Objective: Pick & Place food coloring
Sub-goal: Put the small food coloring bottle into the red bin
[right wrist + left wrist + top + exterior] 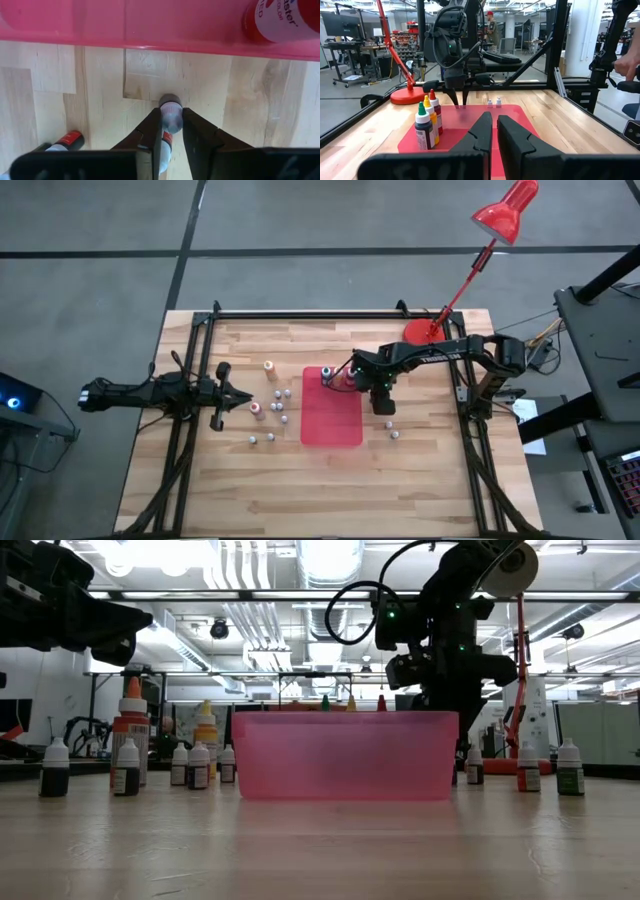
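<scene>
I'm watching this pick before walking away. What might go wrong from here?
1. The right gripper pinches the small bottle with its fingertips only, so the bottle may slip or tilt on lifting.
2. The tray wall is right beside it, so a low carry could catch the rim.
3. The red bottle stands just inside that wall and may get knocked over.

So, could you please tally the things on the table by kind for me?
bottles: 15 (3 in the tray, 9 left of it, 3 right of it, one of these between the right gripper fingers)
tray: 1
lamp: 1
Total: 17
The left gripper waits left of the bottles.
</scene>
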`<action>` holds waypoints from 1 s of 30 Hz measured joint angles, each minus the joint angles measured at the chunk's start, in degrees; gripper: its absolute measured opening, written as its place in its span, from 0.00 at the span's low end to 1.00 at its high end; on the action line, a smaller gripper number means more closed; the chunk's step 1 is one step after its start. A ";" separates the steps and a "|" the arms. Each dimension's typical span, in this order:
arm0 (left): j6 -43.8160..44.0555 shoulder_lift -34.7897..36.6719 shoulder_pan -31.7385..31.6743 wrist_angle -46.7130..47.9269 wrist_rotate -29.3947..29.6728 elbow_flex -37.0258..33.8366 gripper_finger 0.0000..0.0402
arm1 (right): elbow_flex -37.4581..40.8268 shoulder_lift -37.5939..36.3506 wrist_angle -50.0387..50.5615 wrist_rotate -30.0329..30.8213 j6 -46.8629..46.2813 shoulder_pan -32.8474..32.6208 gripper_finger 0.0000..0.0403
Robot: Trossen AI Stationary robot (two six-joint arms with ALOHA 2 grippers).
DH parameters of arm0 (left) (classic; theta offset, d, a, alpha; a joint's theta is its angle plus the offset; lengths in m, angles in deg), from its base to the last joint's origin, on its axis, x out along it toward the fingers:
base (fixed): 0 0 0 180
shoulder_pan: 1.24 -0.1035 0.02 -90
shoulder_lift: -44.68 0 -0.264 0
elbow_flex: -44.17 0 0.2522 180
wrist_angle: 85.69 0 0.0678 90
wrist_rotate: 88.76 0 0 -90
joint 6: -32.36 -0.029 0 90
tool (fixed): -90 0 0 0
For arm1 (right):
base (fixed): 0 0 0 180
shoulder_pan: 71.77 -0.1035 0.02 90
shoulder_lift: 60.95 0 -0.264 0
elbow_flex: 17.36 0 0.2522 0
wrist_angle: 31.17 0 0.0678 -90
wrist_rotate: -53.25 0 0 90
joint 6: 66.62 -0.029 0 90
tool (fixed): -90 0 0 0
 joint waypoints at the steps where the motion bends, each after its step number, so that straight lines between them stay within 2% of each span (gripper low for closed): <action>1: 0.00 0.01 0.00 -0.01 0.00 0.00 0.01 | 0.00 0.00 0.02 0.00 -0.08 0.00 0.14; 22: 0.00 0.00 0.02 0.00 0.00 0.00 0.01 | -4.50 -0.54 5.96 0.03 0.35 -0.04 0.15; 30: -0.01 0.00 0.00 0.00 0.00 0.00 0.01 | -6.64 -4.47 12.27 0.07 0.50 -0.14 0.15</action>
